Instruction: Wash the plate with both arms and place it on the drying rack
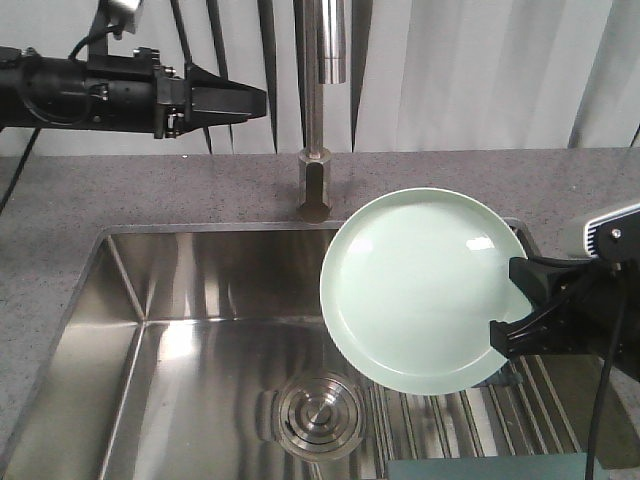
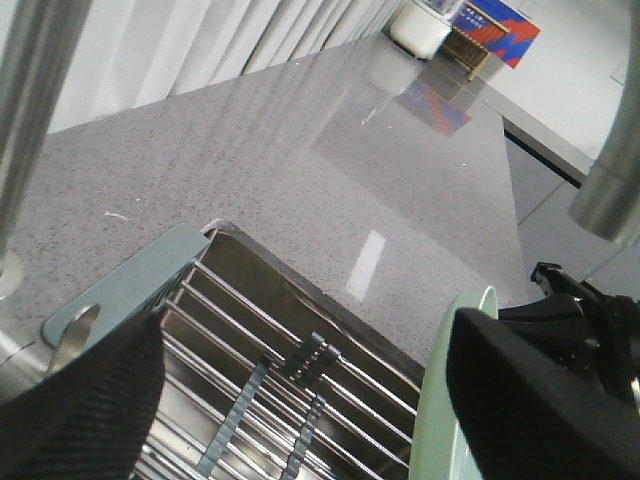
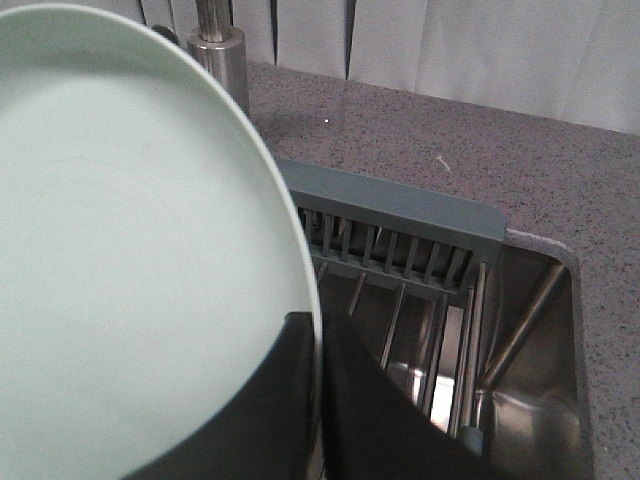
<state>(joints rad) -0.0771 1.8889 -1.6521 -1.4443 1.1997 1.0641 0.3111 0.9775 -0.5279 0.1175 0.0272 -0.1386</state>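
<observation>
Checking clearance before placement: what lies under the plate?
The drying rack, its steel rods spanning the sink's right end, shows below the plate, which the right gripper clamps by its rim. The plate hides the rack's far portion in the front view.

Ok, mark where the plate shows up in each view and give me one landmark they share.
Exterior front: plate right of centre, tilted over the sink, right rim pinched by the right end effector.
Left wrist: plate edge-on, a thin mint sliver at lower right.
Right wrist: plate fills the left half.
Shared landmark: drying rack, its steel rods in all three.
</observation>
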